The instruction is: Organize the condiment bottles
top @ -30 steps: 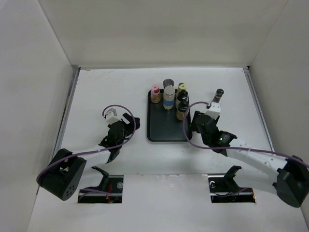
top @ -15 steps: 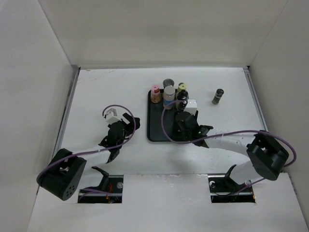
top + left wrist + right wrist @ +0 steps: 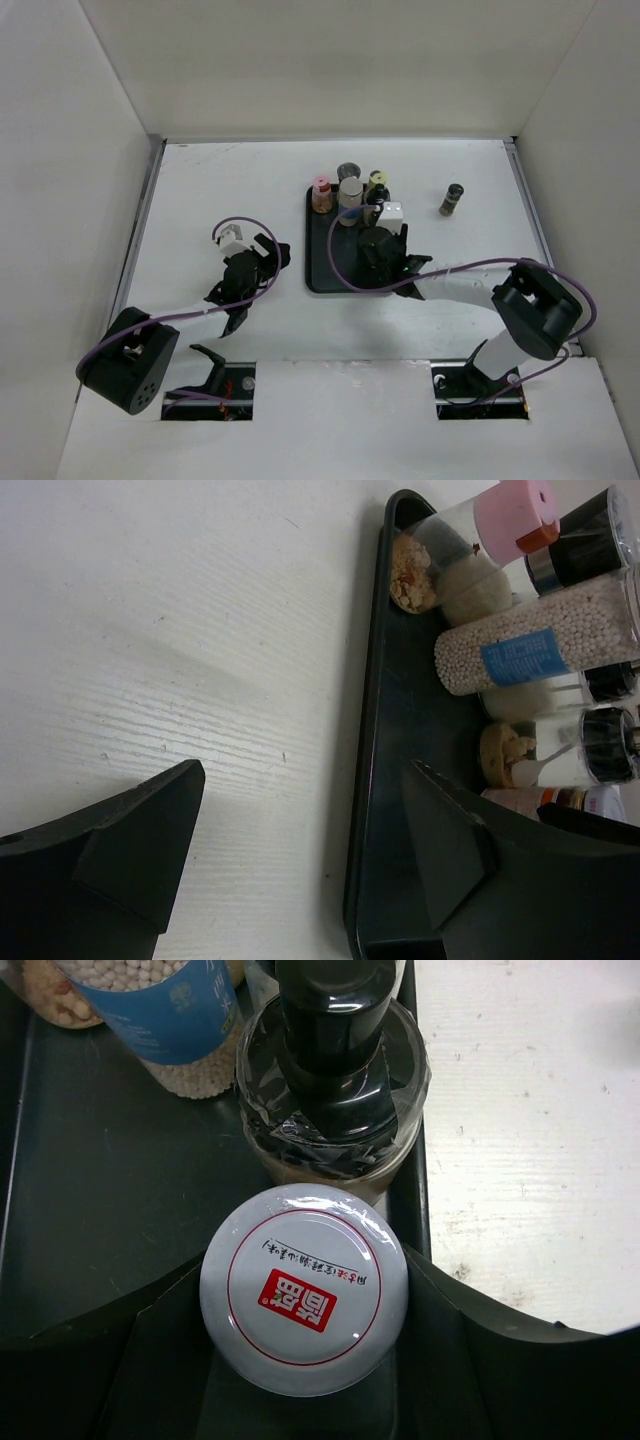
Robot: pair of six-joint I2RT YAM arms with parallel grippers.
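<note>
on the white table (image 3: 230,190), the black tray (image 3: 322,272) is holding a cluster of condiment bottles (image 3: 350,190). the right wrist view is showing the right gripper (image 3: 305,1280) clamping a white-lidded bottle (image 3: 300,1330) just inside the tray's right rim. only the overhead view is catching a dark-capped bottle (image 3: 452,199) sitting alone on the table, right of the tray. the left gripper (image 3: 300,780) is hovering spread and empty near the tray's left rim.
</note>
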